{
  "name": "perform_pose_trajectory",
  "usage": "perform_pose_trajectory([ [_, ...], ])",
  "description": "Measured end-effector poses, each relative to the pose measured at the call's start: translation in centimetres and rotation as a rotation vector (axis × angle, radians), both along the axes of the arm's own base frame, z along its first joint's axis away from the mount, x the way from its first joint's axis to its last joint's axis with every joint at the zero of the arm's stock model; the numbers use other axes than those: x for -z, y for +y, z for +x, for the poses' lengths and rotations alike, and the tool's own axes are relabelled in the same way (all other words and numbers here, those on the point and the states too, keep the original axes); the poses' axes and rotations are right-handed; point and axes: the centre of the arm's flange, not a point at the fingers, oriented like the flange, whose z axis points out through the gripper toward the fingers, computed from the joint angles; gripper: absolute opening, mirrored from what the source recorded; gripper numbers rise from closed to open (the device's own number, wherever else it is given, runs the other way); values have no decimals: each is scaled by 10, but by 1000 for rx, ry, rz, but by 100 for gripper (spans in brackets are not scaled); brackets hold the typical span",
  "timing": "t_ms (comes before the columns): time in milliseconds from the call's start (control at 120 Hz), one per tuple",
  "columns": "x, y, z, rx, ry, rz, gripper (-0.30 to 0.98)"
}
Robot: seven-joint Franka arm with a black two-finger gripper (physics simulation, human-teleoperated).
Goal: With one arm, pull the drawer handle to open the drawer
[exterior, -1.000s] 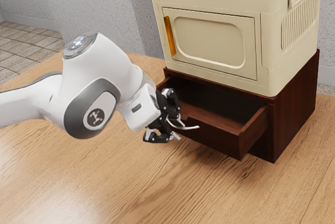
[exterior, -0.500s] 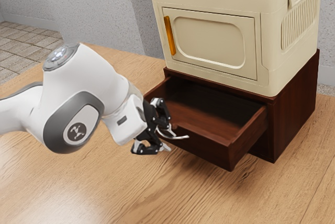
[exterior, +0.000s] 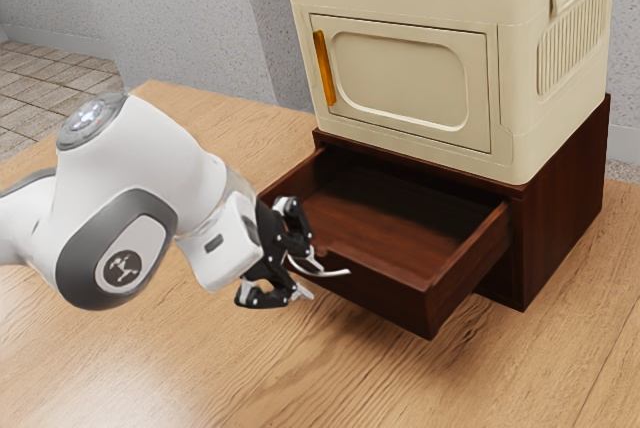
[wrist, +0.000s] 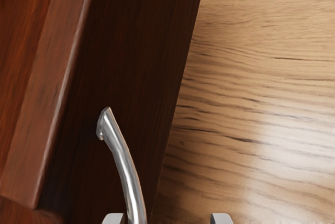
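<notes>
The claw (exterior: 305, 273) is in front of the drawer (exterior: 380, 298), its two fingers wide apart. The silver handle (wrist: 124, 161) is on the drawer's front, between the fingers and near one, but not pinched. The brown box (exterior: 565, 218) is around the drawer's back. The drawer is well out, so I think this is the pulling part. Next, the claw should pull straight and gently, so the handle doesn't slip off
</notes>
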Motion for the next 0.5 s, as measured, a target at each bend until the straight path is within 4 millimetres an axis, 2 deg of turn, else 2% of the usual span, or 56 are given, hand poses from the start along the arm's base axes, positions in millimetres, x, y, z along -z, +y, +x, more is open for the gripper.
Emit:
perform_pose_trajectory([
  [500,-3,-3,-9,-2,-8,-1,18],
])
